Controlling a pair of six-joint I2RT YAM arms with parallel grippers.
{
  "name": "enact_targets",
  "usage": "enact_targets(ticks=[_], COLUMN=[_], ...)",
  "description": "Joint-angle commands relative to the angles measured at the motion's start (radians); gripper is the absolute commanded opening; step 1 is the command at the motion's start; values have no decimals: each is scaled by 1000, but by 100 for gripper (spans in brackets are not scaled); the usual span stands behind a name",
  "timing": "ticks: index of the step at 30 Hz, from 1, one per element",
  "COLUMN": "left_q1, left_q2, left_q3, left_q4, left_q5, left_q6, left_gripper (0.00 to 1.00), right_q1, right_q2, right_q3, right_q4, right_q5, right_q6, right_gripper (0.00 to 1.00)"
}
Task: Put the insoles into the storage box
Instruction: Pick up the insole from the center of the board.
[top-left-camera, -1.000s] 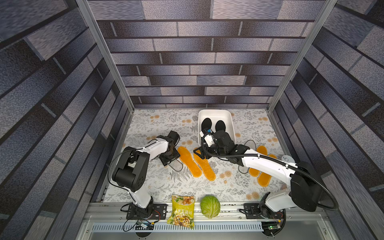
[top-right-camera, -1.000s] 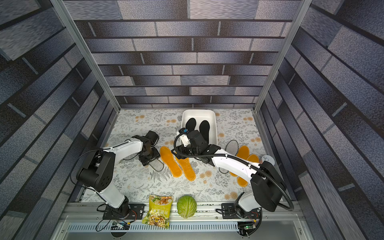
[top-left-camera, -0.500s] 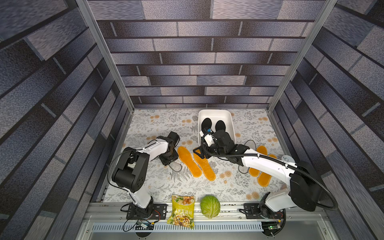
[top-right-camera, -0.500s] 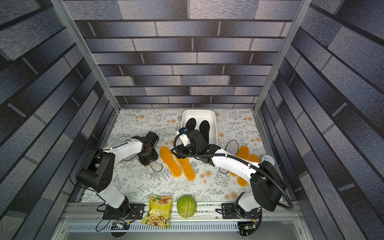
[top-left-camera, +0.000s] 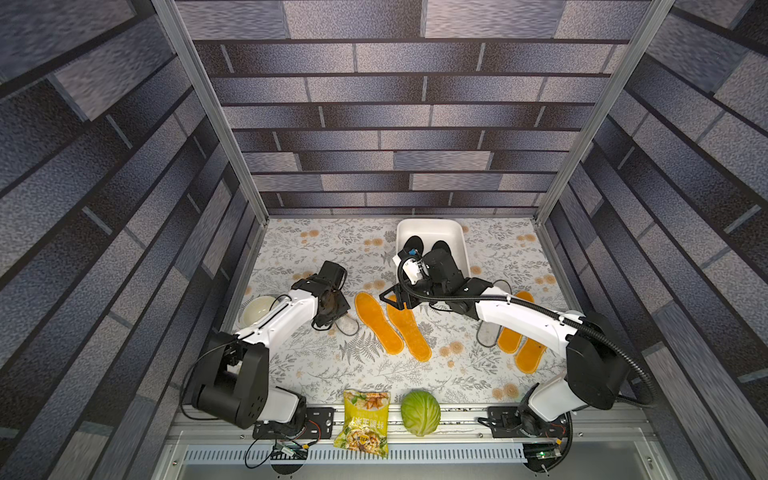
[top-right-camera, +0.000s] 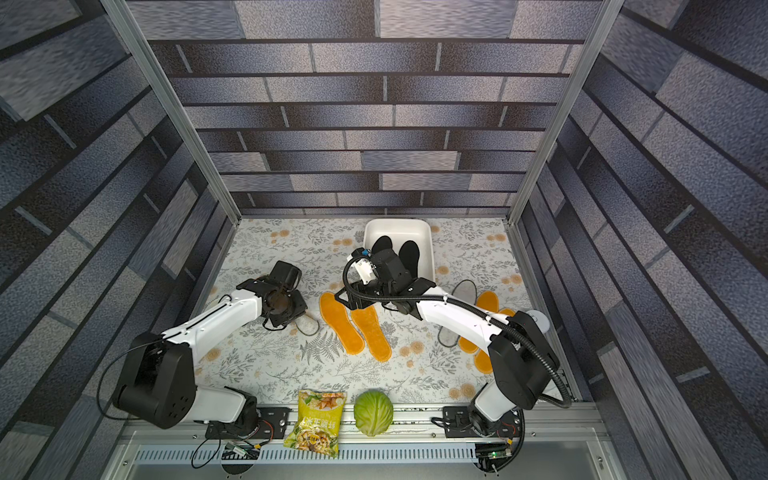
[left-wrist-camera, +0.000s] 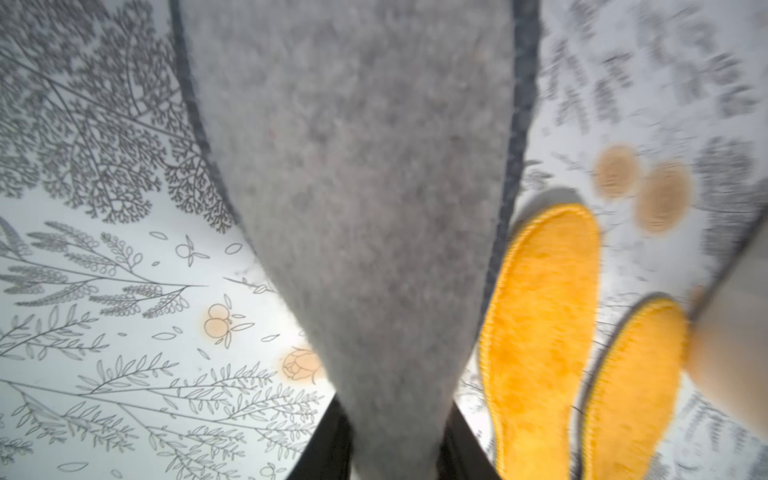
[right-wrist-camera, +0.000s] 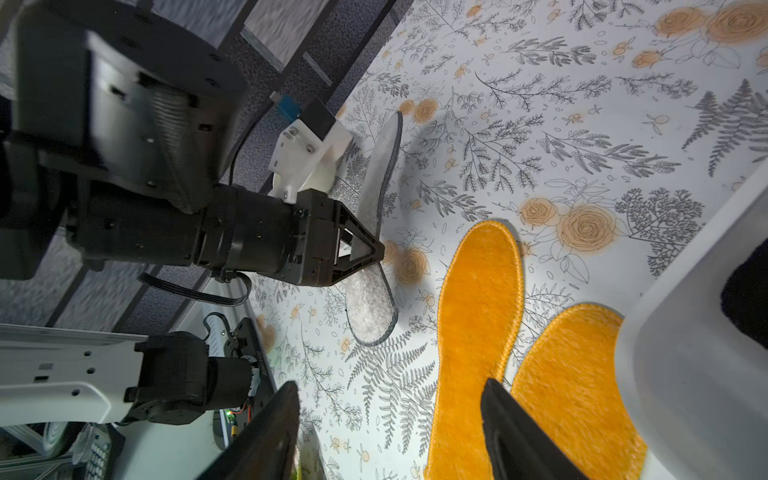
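1. Left end effector (right-wrist-camera: 376, 251) is closed on a grey insole (right-wrist-camera: 370, 299) and pinches it across the narrow middle. One end of this insole rests on the tabletop (right-wrist-camera: 582, 124), and the other end looks lifted and turned on its edge.
2. On the other arm, the right end effector (right-wrist-camera: 390, 436) has its jaws wide apart and holds nothing. It hovers well above the tabletop.
3. One orange insole (right-wrist-camera: 478, 311) and a second orange insole (right-wrist-camera: 573, 386) lie flat side by side, just beside the right end effector and between it and the gripped grey insole.
4. The storage box (top-left-camera: 430, 228) stands close behind the right end effector. Two black insoles (top-left-camera: 413, 243) lie in it side by side.
5. Another grey insole (top-left-camera: 488, 332) and two more orange insoles (top-left-camera: 509, 336) lie partly under the right arm, well apart from both end effectors.
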Motion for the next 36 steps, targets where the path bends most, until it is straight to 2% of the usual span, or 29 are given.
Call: enact_targets(ticks=[1, 5, 8, 11, 16, 18, 22, 28, 32, 35, 36], left_q1=[-8, -28, -62, -113, -235, -272, -296, -323, -325, -327, -327], left_q2=[-118, -224, -252, -244, -211, -200, -187, -155, -138, -133, -132], left_q3=[-14, -25, -27, -23, 21, 28, 22, 45, 56, 57, 57], left_q4=[58, 141, 227, 326, 396, 431, 509, 513, 504, 504, 503], left_q5=[-12, 39, 86, 127, 94, 97, 127, 133, 138, 141, 141], left_q6=[69, 148, 190, 228, 333, 367, 366, 385, 387, 387, 387], left_gripper=[28, 26, 26, 26, 31, 28, 27, 27, 28, 27, 27], right_q1=[-26, -55, -61, -68, -90, -93, -97, -101, -103, -105, -107], right_q2=[17, 25, 21, 25, 38, 55, 68, 99, 108, 113, 114], right_q3=[34, 65, 96, 132, 192, 228, 253, 286, 288, 288, 289], right_q4=[29, 31, 40, 41, 48, 25, 12, -36, -38, -36, -38], right_q5=[-64, -96, -123, -126, -111, -102, -78, -29, -9, 3, 9], right_q6=[70, 122, 142, 164, 203, 196, 185, 185, 177, 175, 172], right_gripper=[70, 70, 70, 70, 71, 71, 71, 70, 63, 52, 45])
